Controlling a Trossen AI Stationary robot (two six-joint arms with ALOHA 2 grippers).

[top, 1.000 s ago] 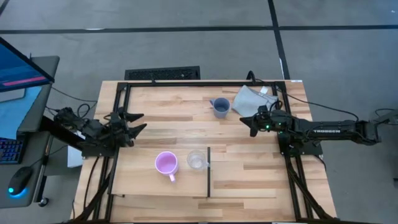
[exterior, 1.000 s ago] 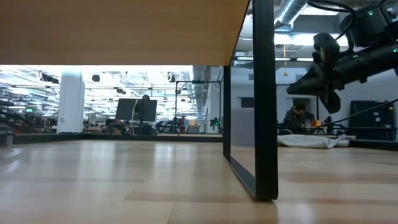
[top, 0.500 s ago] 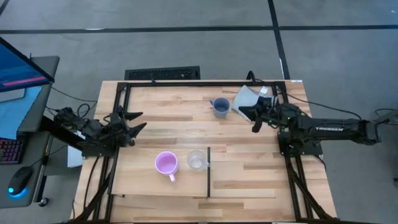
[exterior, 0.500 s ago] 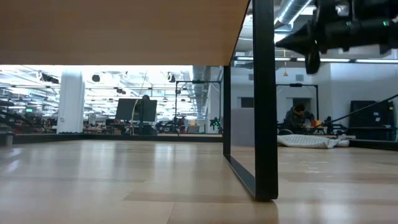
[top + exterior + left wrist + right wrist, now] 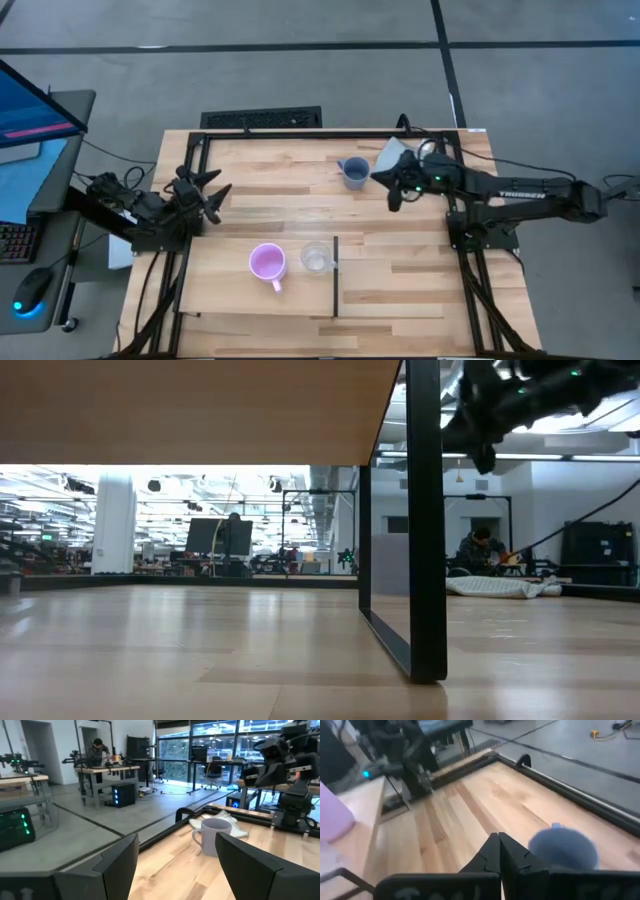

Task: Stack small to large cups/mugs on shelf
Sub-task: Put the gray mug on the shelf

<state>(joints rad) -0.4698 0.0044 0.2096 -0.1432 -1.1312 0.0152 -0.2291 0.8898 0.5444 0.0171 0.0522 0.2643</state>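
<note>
now, right gripper (image 5: pixel 392 189) pinched closed (empty), just beside blue-grey mug (image 5: pixel 354 172), left gripper (image 5: pixel 212 189) spread wide

Grey floor (image 5: pixel 300 70), blue monitor (image 5: pixel 30 100) left; large windows (image 5: pixel 220 745).

Right tool (image 5: pixel 391 188) reaches inward with fingers pressed together — left tool (image 5: pixel 212 190) waits, fingers spread.

I've got a blue-grey mug (image 5: pixel 354 172), a pink-purple mug (image 5: pixel 267 263), a clear cup (image 5: pixel 316 258), a grey cloth (image 5: pixel 396 156), striped wood tabletop (image 5: pixel 270 200).
</note>
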